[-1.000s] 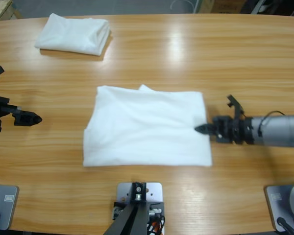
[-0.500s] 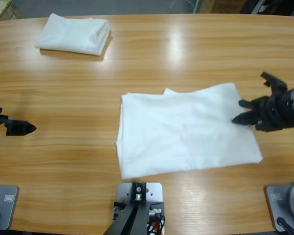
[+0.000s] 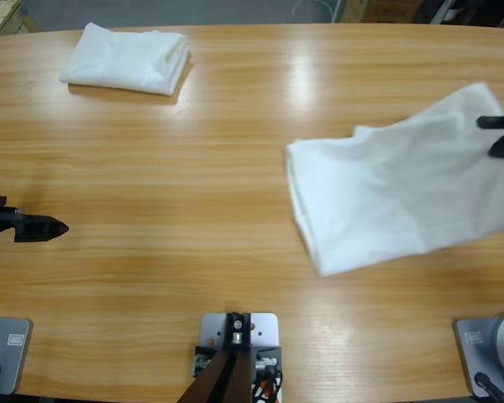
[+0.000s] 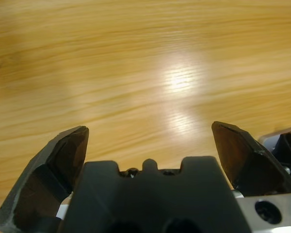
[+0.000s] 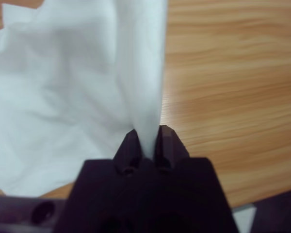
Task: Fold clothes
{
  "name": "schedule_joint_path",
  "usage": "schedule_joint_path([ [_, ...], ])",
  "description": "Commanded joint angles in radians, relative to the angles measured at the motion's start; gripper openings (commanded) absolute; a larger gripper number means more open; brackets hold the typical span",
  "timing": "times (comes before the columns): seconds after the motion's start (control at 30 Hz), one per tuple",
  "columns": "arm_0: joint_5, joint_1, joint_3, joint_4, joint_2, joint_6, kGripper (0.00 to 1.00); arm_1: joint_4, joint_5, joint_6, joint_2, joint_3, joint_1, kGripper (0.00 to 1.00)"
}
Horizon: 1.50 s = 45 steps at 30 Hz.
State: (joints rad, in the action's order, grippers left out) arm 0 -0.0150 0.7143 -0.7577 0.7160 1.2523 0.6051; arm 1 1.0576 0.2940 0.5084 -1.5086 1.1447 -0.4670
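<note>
The right gripper (image 5: 146, 138) pinches an edge of the half-folded plain white cotton T-shirt (image 3: 395, 189), which trails across the right side of the long wooden table (image 3: 193, 168). The left gripper (image 4: 148, 141), jaws spread, hovers over bare wood. A second folded white T-shirt (image 3: 128, 57) lies far left

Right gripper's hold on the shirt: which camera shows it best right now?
The right wrist view: the right gripper has both jaws pinched on a fold of the white T-shirt. The high view shows only the gripper's tip at the picture's edge against the shirt's far corner. The left wrist view shows bare table only.
</note>
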Motion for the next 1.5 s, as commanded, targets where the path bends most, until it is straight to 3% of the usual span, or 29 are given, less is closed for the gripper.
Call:
schedule_joint_path([
  [0.03, 0.013, 0.007, 0.055, -0.053, -0.002, 0.012, 0.992, 0.216, 0.154, -0.01, -0.192, 0.191, -0.252, 0.0],
  [0.27, 0.013, 0.007, 0.086, -0.078, -0.005, 0.012, 0.996, 0.334, 0.185, 0.002, -0.399, 0.418, -0.423, 0.0],
  [0.53, 0.012, 0.007, 0.1, -0.099, 0.001, 0.012, 1.0, 0.323, 0.094, 0.094, -0.476, 0.434, -0.604, 0.0],
  [0.9, 0.013, 0.007, 0.126, -0.112, 0.002, 0.013, 0.996, 0.077, -0.111, 0.074, -0.505, 0.376, -0.629, 0.0],
  [1.5, 0.021, 0.007, 0.13, -0.112, -0.011, 0.012, 0.991, -0.175, -0.306, 0.057, -0.617, 0.31, -0.632, 0.0],
])
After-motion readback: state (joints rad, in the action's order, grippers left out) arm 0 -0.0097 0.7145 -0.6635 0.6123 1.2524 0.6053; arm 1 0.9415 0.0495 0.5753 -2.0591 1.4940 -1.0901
